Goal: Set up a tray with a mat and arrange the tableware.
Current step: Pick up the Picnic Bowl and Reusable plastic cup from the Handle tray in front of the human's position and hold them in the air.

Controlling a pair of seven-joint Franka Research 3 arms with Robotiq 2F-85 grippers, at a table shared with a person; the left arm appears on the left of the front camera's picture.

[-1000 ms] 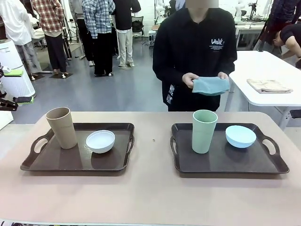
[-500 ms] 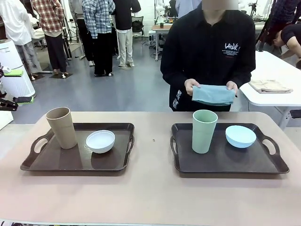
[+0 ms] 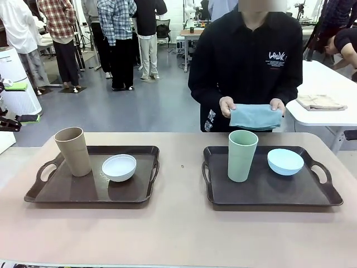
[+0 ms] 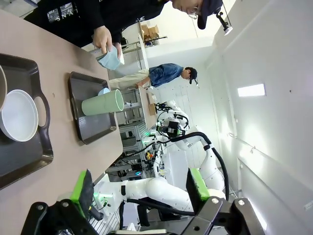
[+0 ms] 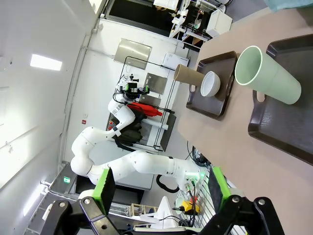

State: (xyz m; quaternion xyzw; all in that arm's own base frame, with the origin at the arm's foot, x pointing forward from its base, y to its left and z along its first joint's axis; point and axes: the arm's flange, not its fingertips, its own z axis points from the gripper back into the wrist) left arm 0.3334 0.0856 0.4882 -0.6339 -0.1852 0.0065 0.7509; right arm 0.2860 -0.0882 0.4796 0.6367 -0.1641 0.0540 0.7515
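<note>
Mat (image 3: 255, 116): folded teal cloth, gripped at both ends by person's hands (image 3: 227, 105), held beyond far table edge behind right tray (image 3: 268, 192) | pale green cup (image 3: 242, 156), light blue bowl (image 3: 285, 161): standing on that tray | left gripper (image 4: 140, 178), right gripper (image 5: 161, 176): fingers spread wide, empty | risk: laying mat before clearing tray would likely topple tall cup.
</note>
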